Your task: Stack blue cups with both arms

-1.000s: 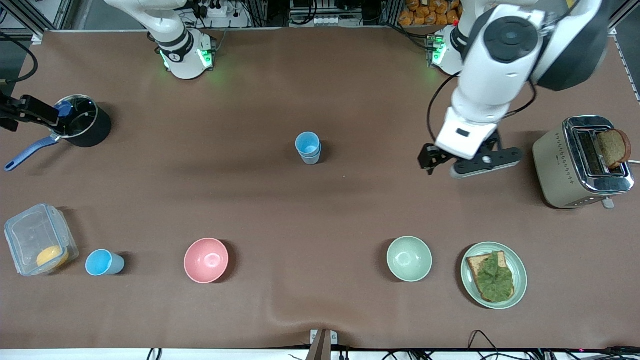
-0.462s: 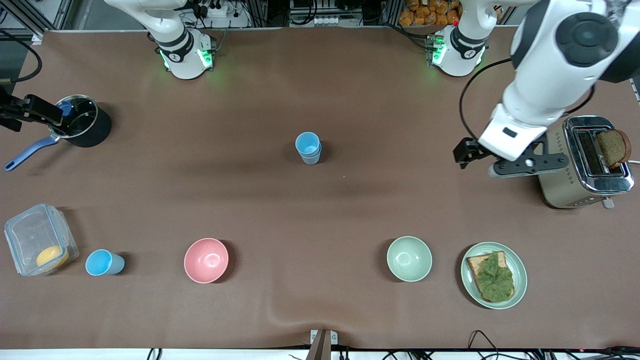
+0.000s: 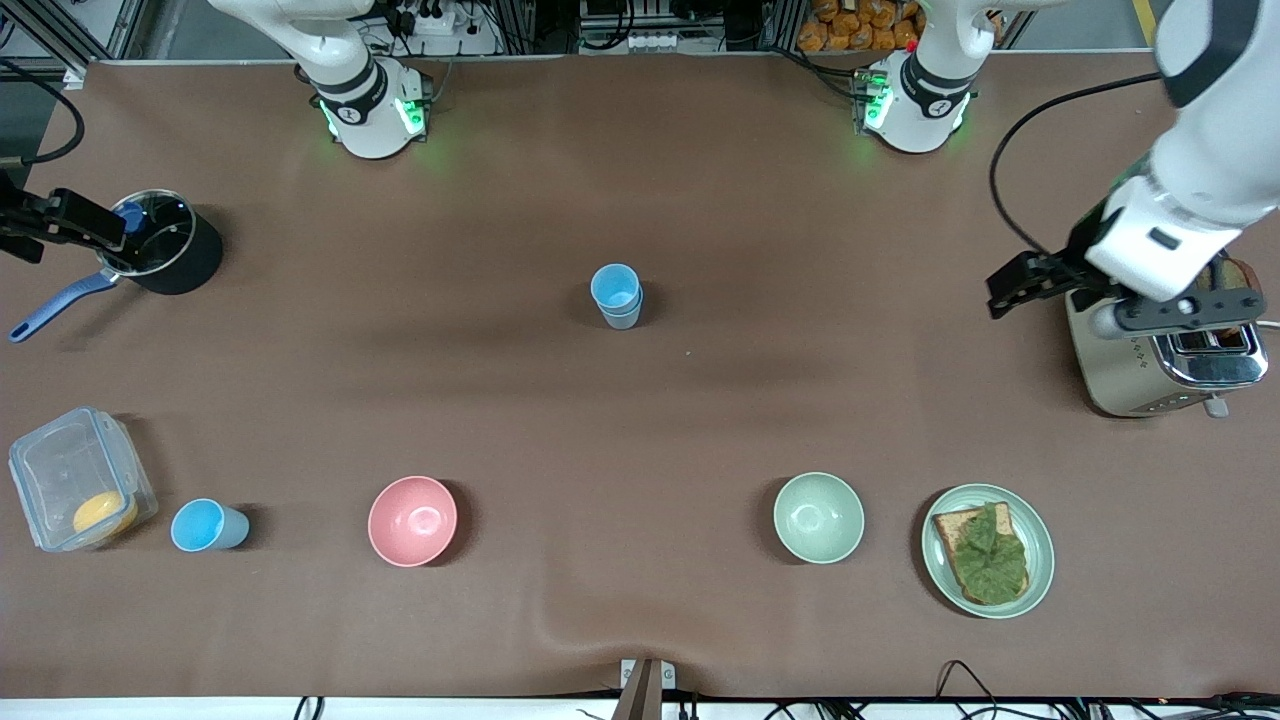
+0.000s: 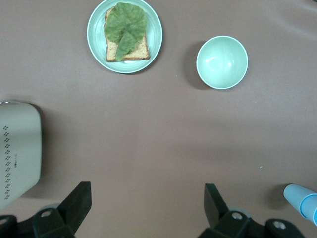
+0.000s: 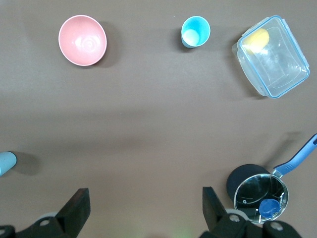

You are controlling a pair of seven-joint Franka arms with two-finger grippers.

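Two blue cups stand nested as one stack (image 3: 616, 293) at the table's middle; the stack also shows at the edge of the left wrist view (image 4: 303, 199) and of the right wrist view (image 5: 6, 162). A single blue cup (image 3: 207, 525) stands upright near the front camera toward the right arm's end, beside a plastic box; it also shows in the right wrist view (image 5: 194, 31). My left gripper (image 3: 1025, 283) is open and empty, up over the bare table beside the toaster (image 4: 147, 191). My right gripper (image 5: 144, 198) is open and empty, high up, at the left edge of the front view.
A toaster (image 3: 1160, 330) stands at the left arm's end. A plate with toast and lettuce (image 3: 987, 550), a pale green bowl (image 3: 818, 517) and a pink bowl (image 3: 412, 520) lie near the front camera. A clear box (image 3: 75, 478) and a black pot (image 3: 165, 240) are at the right arm's end.
My left arm has swung away from the table's middle toward its own end, and its gripper is now beside the toaster. The cups and the right arm have not moved.
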